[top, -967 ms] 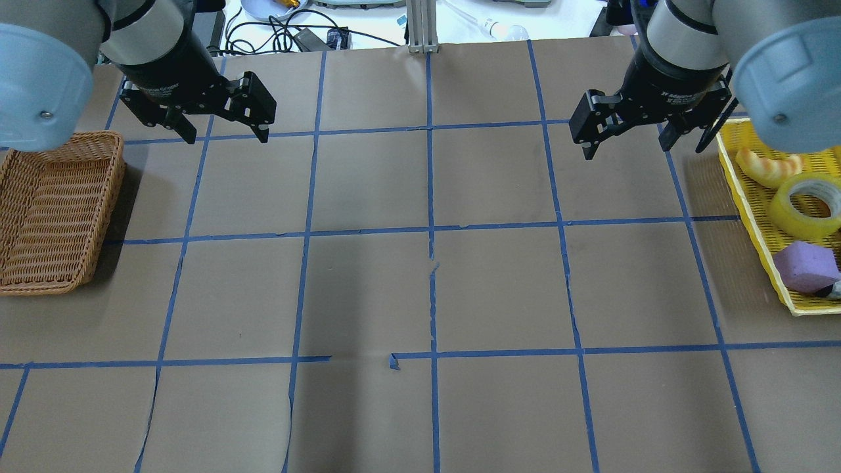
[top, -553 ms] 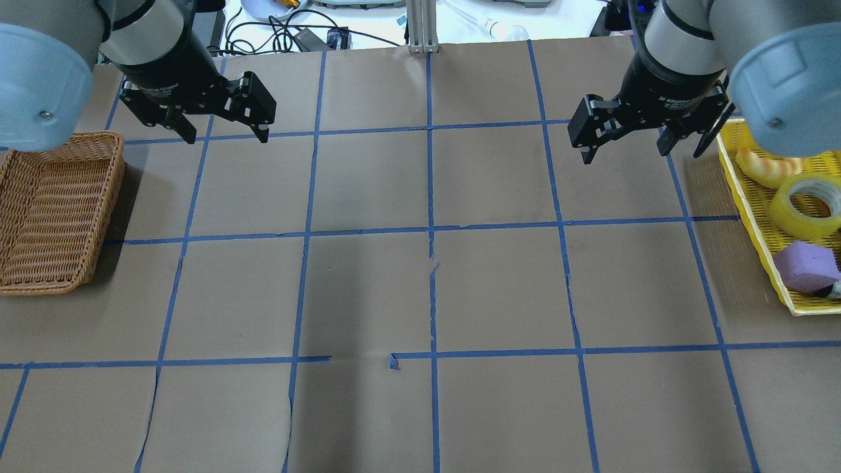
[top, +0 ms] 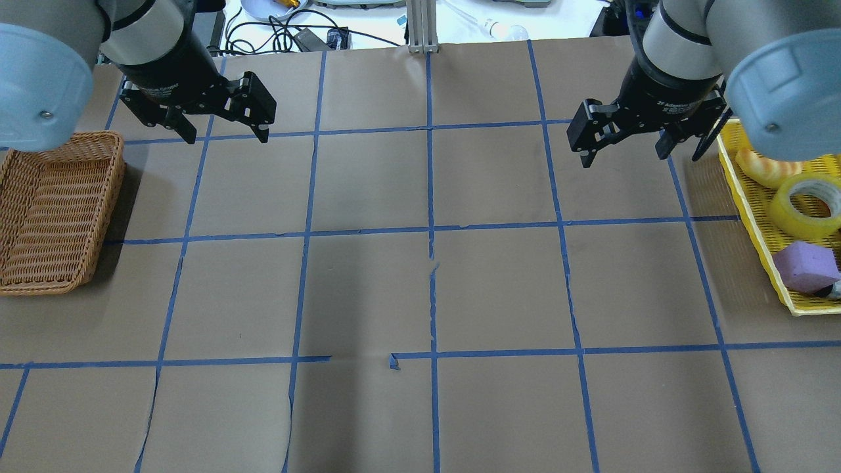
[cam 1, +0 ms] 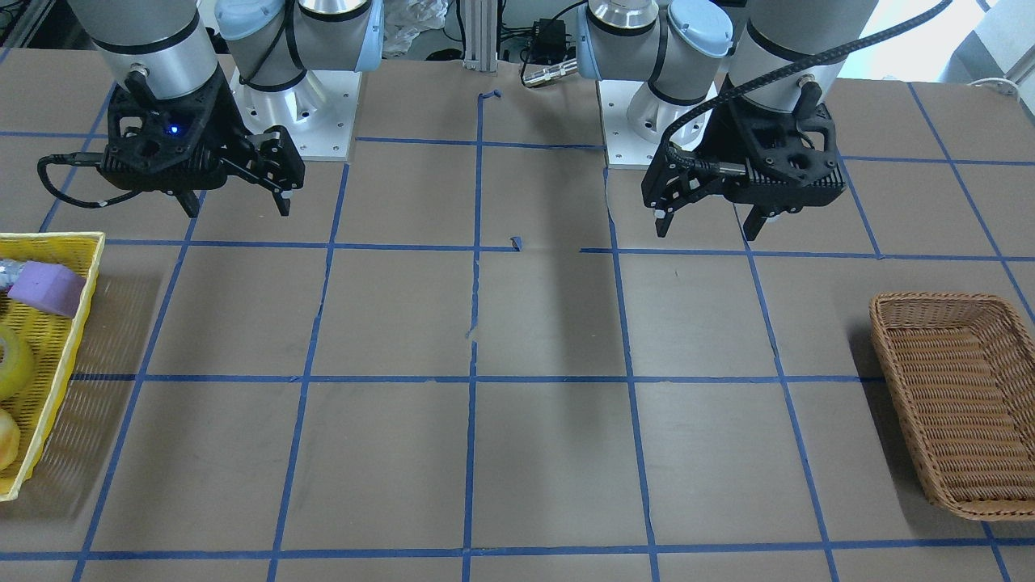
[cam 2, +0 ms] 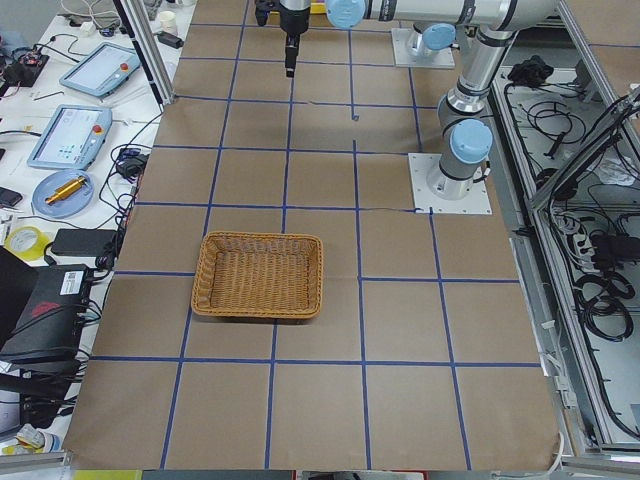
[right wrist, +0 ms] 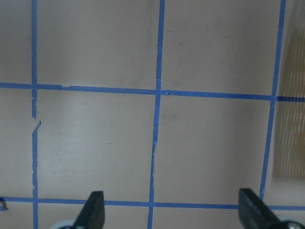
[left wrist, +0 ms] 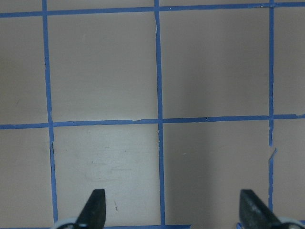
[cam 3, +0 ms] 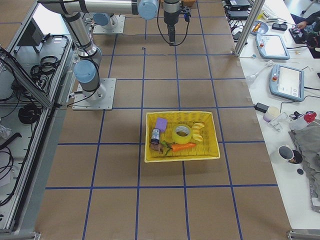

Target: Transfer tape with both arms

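Overhead exterior: right jaws apart, clear of tape (top: 788,221) in yellow tray (top: 757,226); left jaws apart

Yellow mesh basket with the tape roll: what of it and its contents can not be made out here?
- Overhead view: the right edge cuts the yellow mesh basket and clips the translucent yellow tape roll; the right arm's blue joint cap hides the basket's far corner.
- Front-facing view: the left edge leaves only a sliver of the roll.
- Right side view: the dark item beside the purple foam block is too small to identify.
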You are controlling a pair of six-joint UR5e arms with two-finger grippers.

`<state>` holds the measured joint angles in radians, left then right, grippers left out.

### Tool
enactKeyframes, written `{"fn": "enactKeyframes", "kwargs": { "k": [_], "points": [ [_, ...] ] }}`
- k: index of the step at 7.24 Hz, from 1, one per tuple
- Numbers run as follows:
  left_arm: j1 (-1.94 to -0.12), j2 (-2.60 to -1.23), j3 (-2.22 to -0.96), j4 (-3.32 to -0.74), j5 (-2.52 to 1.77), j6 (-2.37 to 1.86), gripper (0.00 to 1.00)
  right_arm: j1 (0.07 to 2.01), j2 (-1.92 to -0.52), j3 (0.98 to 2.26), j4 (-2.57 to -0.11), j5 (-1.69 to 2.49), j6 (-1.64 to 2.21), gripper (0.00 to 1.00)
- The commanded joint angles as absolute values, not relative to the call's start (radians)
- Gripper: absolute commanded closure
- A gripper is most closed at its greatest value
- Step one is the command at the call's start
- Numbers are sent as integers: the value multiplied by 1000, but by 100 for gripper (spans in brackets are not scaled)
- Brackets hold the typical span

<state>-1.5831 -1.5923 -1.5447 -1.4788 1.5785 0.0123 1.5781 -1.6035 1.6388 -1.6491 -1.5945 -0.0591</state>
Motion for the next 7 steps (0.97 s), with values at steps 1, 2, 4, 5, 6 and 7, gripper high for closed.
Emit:
{"fn": "enactKeyframes", "kwargs": {
  "k": [1,2,4,5,6,7],
  "points": [
    [-1583,-1592,-1545,-1477,1578,12,0,1577,-1605,1638,-1645,-1601,-58,0],
    [-1583,-1592,-1545,-1479,1578,12,0,1575,-1603,1638,-1641,-1601,-58,0],
    [-1583,-1591,-1545,-1477,1578,12,0,1499,-1589,1640,-1660,-1608,-48,0],
    [-1583,-1592,-1545,-1477,1578,12,0,1409,-1586,1640,-1657,-1609,-58,0],
    [-1583,-1592,-1545,-1477,1578,12,0,1306,-1568,1640,-1663,-1599,-77,0],
    [-1583,-1592,-1545,-1477,1578,12,0,1225,-1513,1640,-1708,-1598,-189,0]
  ]
}}
